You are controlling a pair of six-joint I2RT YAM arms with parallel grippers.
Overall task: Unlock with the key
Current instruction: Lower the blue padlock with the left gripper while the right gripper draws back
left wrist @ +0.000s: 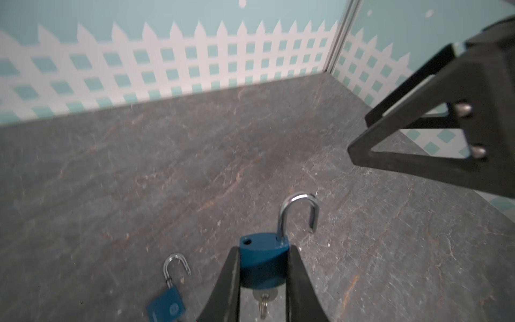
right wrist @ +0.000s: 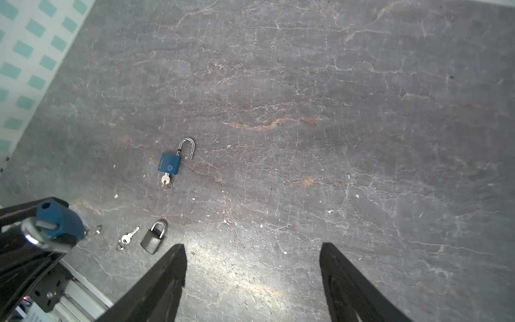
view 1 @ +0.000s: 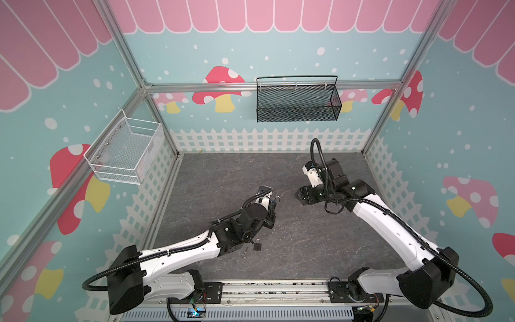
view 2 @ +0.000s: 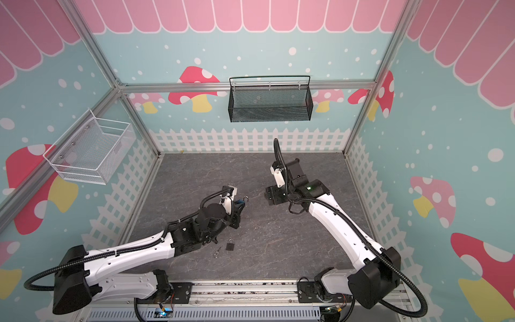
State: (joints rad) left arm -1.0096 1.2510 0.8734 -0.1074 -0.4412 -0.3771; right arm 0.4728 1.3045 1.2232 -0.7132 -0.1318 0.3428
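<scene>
While the loose key [view 1: 245, 252] lies on the near left of the table [view 1: 306, 245], just beside the grey padlock [view 1: 257, 246] whose shackle is seated, we judge that lock not yet opened. A little farther and to the right, our left gripper [left wrist: 264, 249] is clamped on a blue padlock [left wrist: 262, 267]. Its hoop [left wrist: 299, 212] is sprung free and an inserted key [left wrist: 263, 299] sits in its base, so we count that one done. A second blue padlock [right wrist: 169, 163] lies on the table, likewise open with a key in it; the top views hide it. Rightmost, our right gripper [right wrist: 252, 248] hangs spread wide and empty, well apart from the locks. We judge the task mostly done, with one lock left.
</scene>
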